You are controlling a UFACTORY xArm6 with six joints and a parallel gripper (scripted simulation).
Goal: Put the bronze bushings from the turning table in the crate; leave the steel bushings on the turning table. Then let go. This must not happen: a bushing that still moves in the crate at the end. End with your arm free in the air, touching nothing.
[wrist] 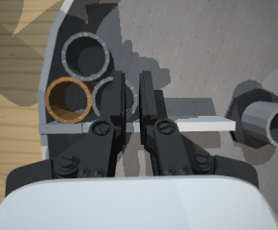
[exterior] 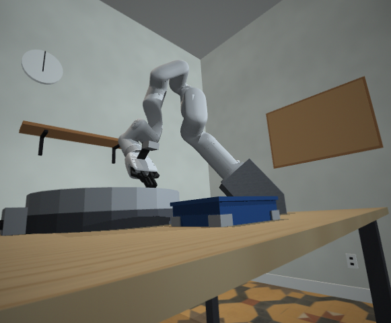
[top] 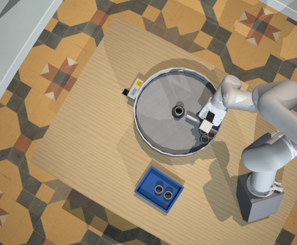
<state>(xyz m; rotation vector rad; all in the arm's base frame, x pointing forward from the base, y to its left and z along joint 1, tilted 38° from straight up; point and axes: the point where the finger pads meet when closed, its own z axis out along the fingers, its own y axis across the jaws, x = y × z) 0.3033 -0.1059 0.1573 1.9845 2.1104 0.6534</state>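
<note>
Clenched, your black-fingered claw has nothing between its fingers, with only a narrow gap separating them. It points down over the round grey turning table, and in your wrist view the fingers overlap a straight pale bar and part of a grey, ring-shaped steel bushing. You can't tell from these views whether the fingertips touch either one.

Just beside that bushing, on the rim side, you have an orange-brown, ring-shaped bronze bushing, by the turning table's wall. A second steel bushing sits near both, so the three form a tight cluster on one side of the bar. Toward the middle, you see a grey, hollow cylindrical hub standing upright, just beyond the bar's inner end.

Farther off, apart from the turning table, your blue rectangular crate stands on the pale wooden tabletop. Inside it you have two bronze rings, one bushing near the other bushing.
</note>
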